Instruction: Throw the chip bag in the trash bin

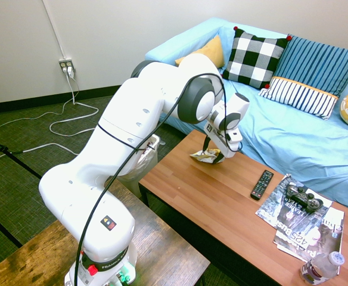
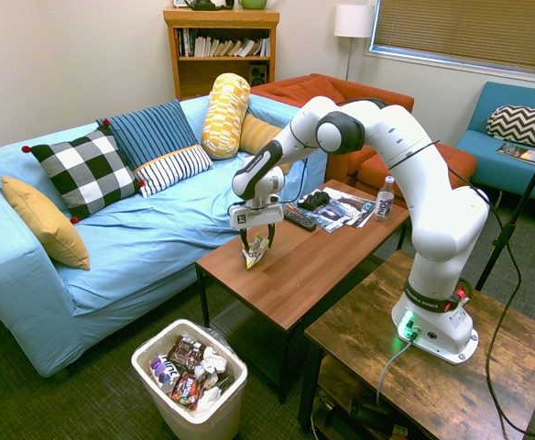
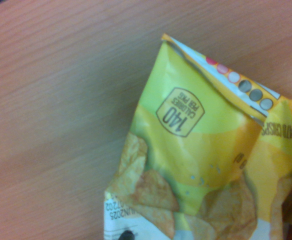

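Hovering over the near end of the wooden coffee table (image 2: 322,266), white arm's gripper (image 2: 255,246) angled steeply down, fingers spread wide on either side of the chip bag (image 2: 256,251) and not closed on it; whether the fingertips touch the foil, cannot tell.

Lying crumpled on the tabletop close to the corner nearest the sofa, chip bag (image 1: 205,156) showing silver-white and yellow in the first exterior view; filling much of the wrist view, same bag (image 3: 206,165) with yellow-green front, printed chips, a "140 calories" badge and a row of coloured dots along one sealed edge, flat against bare wood grain.

Standing on the carpet beside the table's end and in front of the sofa, trash bin (image 2: 191,378) lined with white plastic, holding dark candy wrappers and other litter; well apart from the bag and lower than the tabletop; mostly hidden behind the arm in the first exterior view.

Resting further along the table: black remote (image 1: 262,184); magazines (image 1: 305,223) overlapping one another, with a dark game controller (image 1: 304,196) on top; clear water bottle (image 1: 322,267) standing at the far corner.

Spread behind the table, blue sofa (image 1: 293,137) carrying a black-and-white checked cushion (image 1: 254,58), a striped cushion (image 1: 299,95) and a mustard cushion (image 1: 207,53).
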Robot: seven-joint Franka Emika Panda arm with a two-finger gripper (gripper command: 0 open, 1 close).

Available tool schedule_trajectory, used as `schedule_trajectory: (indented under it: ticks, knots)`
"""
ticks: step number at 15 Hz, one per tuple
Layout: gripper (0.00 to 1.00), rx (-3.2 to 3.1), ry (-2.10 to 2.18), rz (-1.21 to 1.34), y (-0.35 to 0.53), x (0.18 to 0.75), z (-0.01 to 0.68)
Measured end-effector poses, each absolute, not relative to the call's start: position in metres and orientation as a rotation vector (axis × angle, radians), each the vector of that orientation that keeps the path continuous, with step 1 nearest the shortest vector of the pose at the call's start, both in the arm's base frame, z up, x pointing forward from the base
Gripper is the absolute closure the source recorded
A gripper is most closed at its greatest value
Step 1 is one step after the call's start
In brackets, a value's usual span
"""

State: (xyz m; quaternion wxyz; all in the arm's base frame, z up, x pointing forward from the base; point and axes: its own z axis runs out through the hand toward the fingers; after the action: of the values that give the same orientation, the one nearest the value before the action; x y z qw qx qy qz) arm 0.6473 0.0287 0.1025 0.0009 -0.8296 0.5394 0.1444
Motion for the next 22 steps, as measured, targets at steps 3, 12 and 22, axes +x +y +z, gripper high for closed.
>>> schedule_trajectory:
  ticks: [3, 12, 22]
  knots:
    - [1.00, -2.606, 1.691, 0.463, 0.030, 0.652, 0.095]
    - [1.00, -2.585, 1.694, 0.475, 0.033, 0.658, 0.090]
    - [1.00, -2.614, 1.581, 0.338, 0.049, 0.666, 0.132]
